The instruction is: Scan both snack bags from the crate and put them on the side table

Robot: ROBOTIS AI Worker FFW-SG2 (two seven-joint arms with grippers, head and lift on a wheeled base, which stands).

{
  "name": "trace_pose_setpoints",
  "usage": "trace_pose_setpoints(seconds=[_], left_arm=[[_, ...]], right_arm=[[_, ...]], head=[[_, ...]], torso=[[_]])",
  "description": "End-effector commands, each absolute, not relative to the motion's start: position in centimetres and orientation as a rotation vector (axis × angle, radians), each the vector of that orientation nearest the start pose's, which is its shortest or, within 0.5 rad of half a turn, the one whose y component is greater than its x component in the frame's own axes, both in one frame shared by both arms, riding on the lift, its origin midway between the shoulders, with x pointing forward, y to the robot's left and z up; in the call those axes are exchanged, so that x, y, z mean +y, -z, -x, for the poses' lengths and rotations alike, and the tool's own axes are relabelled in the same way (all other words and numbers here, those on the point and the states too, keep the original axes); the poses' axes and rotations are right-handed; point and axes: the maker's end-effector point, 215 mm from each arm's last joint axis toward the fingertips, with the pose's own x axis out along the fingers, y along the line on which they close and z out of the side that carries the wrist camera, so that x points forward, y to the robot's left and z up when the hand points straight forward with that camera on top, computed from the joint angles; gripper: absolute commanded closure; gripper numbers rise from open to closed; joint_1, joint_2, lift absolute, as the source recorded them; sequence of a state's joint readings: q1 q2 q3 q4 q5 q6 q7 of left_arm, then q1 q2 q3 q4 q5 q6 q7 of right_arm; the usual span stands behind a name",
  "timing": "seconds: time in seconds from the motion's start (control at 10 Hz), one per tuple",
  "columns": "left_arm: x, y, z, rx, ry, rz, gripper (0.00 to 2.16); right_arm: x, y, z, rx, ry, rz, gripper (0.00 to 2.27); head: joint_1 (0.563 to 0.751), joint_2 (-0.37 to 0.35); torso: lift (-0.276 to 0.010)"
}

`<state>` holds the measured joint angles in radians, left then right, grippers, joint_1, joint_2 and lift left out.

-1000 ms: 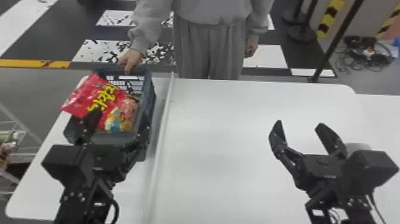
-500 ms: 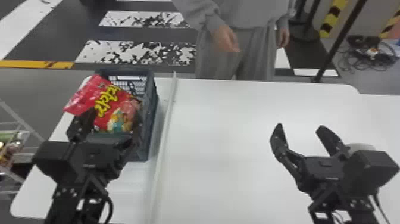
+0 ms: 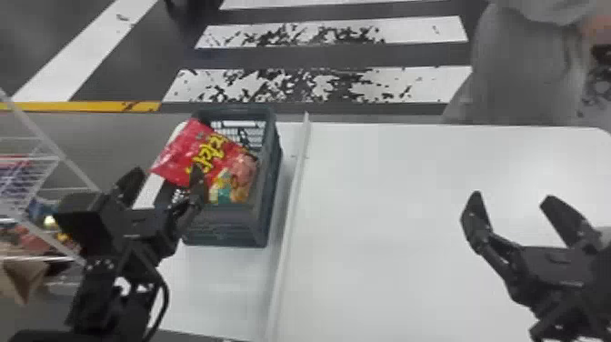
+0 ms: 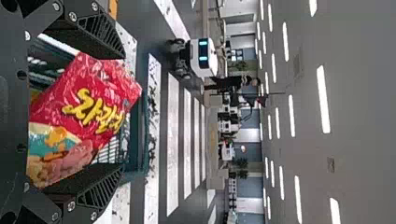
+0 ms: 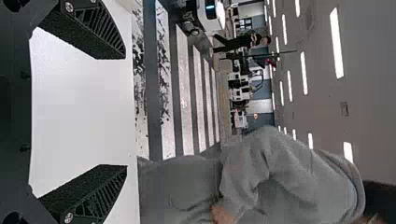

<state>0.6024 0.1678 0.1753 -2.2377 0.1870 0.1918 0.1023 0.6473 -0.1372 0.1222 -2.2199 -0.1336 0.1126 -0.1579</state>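
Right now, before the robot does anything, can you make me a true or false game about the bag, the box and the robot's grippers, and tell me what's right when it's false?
1. The red snack bag is in the crate. True.
2. The writing on the bag is blue. False: the big writing is yellow.
3. The left gripper is open. True.
4. The right gripper is squeezing a bag. False: the right gripper is open, with nothing between its fingers.
5. The crate is on the right of the long white strip. False: it is on the left.
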Motion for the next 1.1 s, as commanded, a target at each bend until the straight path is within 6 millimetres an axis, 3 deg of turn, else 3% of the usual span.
trace_pose_setpoints(seconds=[0.0, 0.1, 0.3, 0.7, 1.0], left_arm=[[37.2, 32.1, -41.7, 0.133, -0.196, -0.052, 0.19], [39.0, 32.3, -41.6, 0.141, -0.220, -0.044, 0.19], [40.1, 33.1, -41.9, 0.172, -0.226, -0.049, 0.19], [42.3, 35.4, -44.7, 0.225, -0.246, -0.026, 0.19], [42.7, 36.3, -48.0, 0.236, -0.224, 0.003, 0.19]], right_arm=[[-19.7, 34.7, -40.1, 0.142, -0.028, -0.075, 0.09], [-19.7, 34.8, -40.1, 0.147, -0.029, -0.074, 0.09], [-19.4, 35.1, -40.2, 0.162, -0.049, -0.090, 0.09], [-19.4, 35.4, -40.1, 0.174, -0.061, -0.078, 0.09], [-19.1, 35.8, -40.0, 0.188, -0.067, -0.077, 0.09]], head=[[0.695, 0.178], [0.695, 0.213], [0.695, 0.266], [0.695, 0.288], [0.695, 0.293]], torso=[[-0.087], [-0.087], [-0.087], [-0.087], [-0.087]])
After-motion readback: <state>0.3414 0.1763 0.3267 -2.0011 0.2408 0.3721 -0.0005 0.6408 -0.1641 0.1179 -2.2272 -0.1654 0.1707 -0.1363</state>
